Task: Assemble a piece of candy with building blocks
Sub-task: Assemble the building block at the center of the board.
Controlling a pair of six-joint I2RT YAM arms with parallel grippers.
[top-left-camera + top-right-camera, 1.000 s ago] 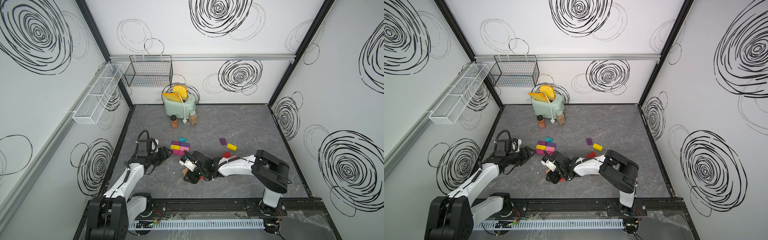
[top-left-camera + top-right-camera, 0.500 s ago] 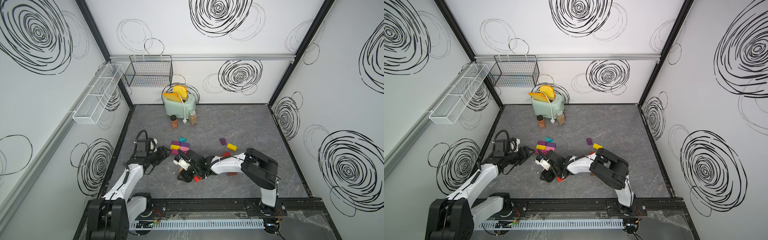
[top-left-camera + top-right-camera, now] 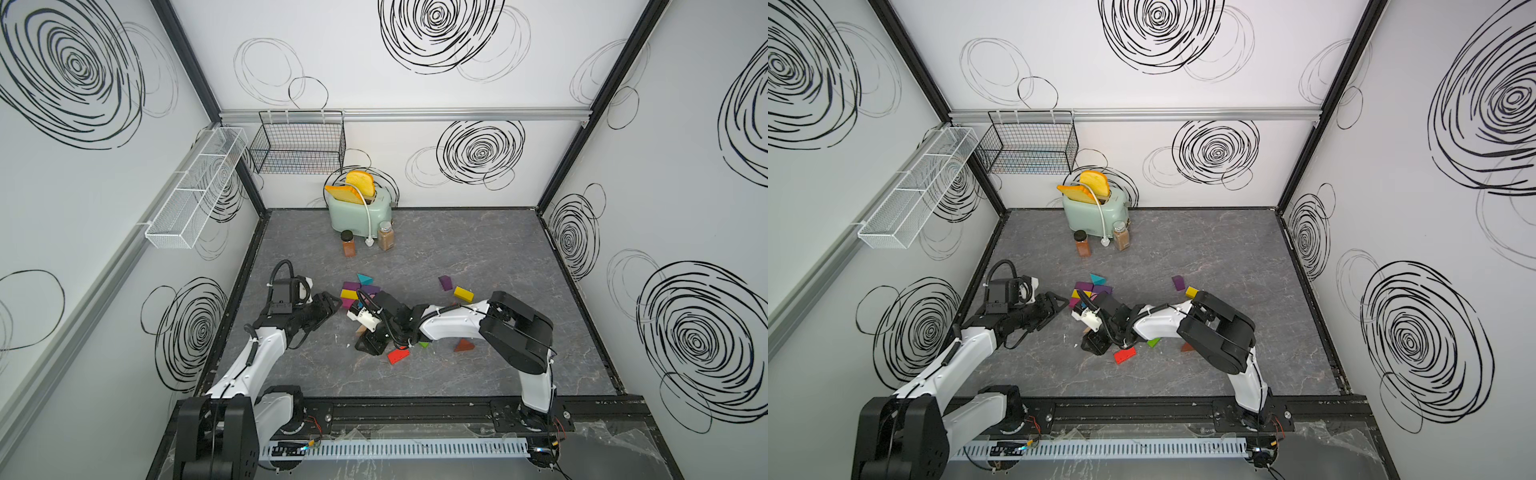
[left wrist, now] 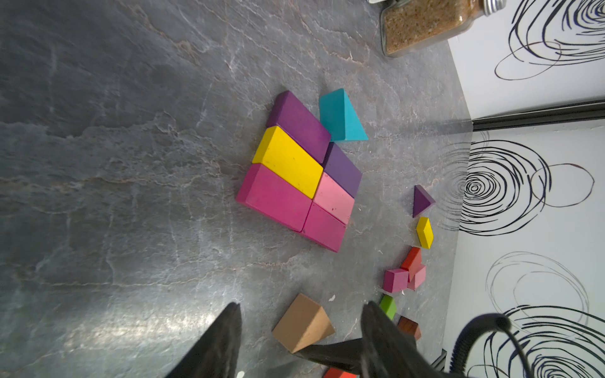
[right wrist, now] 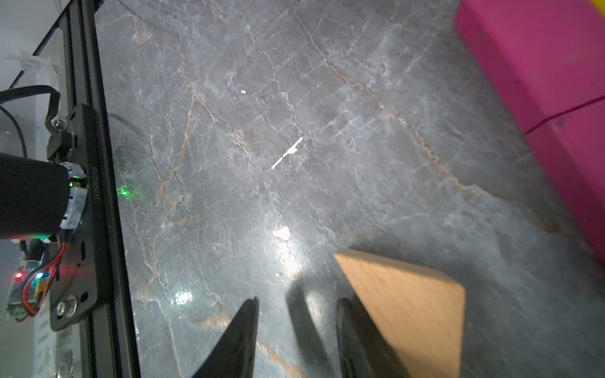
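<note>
Over the last second the right arm has swung its elbow toward the left arm. Its forearm no longer covers the brown triangle, which now lies in the open behind the right end effector. That end effector has stayed low over the table and shifted only slightly toward the left arm. The left end effector has barely moved, and the joined bricks sit as they did.

The right end effector has its fingers apart, with only bare table in the gap between them, and it holds nothing. The tan triangle lies on the table just outside one finger, on the side toward the joined bricks. Whether it touches that finger cannot be told. A red brick lies just behind this end effector, with a green piece beside it at the edge of the forearm.

The left end effector also has its fingers apart and holds nothing. The tan triangle lies straight ahead of it. Farther ahead, the joined bricks lie flat and pressed together in two rows. One row is a purple brick, a yellow brick and a magenta brick. The other is a violet brick, a pink brick and a second magenta brick. A teal triangle touches the purple end, the end farthest from the left end effector. Off to the side of that line, well apart from the rows, lie a purple triangle and a small yellow piece.
</note>
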